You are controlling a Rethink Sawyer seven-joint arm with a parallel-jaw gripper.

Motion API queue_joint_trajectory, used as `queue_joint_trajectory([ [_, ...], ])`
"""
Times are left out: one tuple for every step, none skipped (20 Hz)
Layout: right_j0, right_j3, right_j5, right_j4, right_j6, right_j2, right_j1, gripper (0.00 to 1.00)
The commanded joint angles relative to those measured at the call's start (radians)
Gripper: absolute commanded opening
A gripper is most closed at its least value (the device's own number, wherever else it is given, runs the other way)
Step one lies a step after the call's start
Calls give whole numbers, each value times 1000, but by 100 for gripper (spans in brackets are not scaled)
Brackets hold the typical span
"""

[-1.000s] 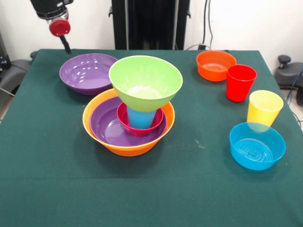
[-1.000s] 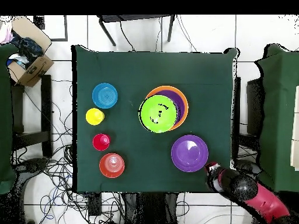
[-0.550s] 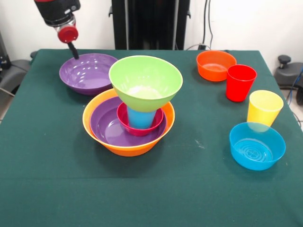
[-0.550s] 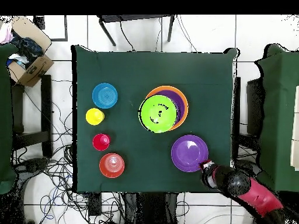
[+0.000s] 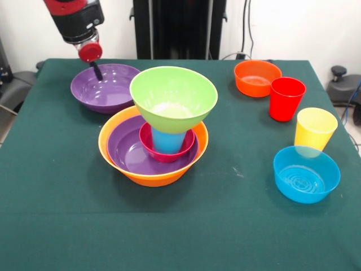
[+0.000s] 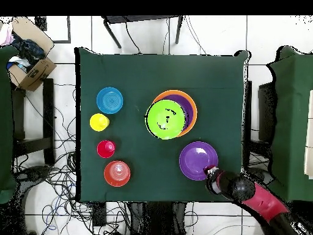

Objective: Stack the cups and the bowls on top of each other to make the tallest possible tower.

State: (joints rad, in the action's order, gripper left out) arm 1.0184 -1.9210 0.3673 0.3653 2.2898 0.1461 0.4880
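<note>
The tower point(image 5: 153, 135), a green bowl point(image 5: 173, 97) perched on the blue cup point(image 5: 168, 141), stands beside the loose purple bowl point(image 5: 104, 86). Over that bowl's far rim hangs the gripper point(image 5: 97, 71), empty; whether its fingers are parted or closed cannot be told.

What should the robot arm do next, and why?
Probably lower a little further onto the loose purple bowl. The gripper hangs over that bowl's far rim, and the bowl is not yet on the tower, topped by the green bowl.
</note>
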Motion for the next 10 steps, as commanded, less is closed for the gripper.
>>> queue_joint_trajectory([
  [-44, 96, -72, -22, 44, 71, -51, 100],
  [-42, 92, -72, -21, 43, 71, -45, 100],
  [-41, 87, -71, -20, 42, 71, -40, 100],
  [-40, 88, -69, -19, 40, 71, -39, 100],
  [-39, 83, -66, -19, 38, 72, -31, 100],
  [-39, 81, -63, -18, 37, 72, -26, 100],
  [-38, 80, -60, -17, 35, 71, -21, 100],
  [-40, 78, -60, -15, 34, 68, -16, 100],
  [-42, 76, -59, -12, 34, 66, -11, 100],
  [-45, 74, -62, -8, 34, 62, -7, 100],
])
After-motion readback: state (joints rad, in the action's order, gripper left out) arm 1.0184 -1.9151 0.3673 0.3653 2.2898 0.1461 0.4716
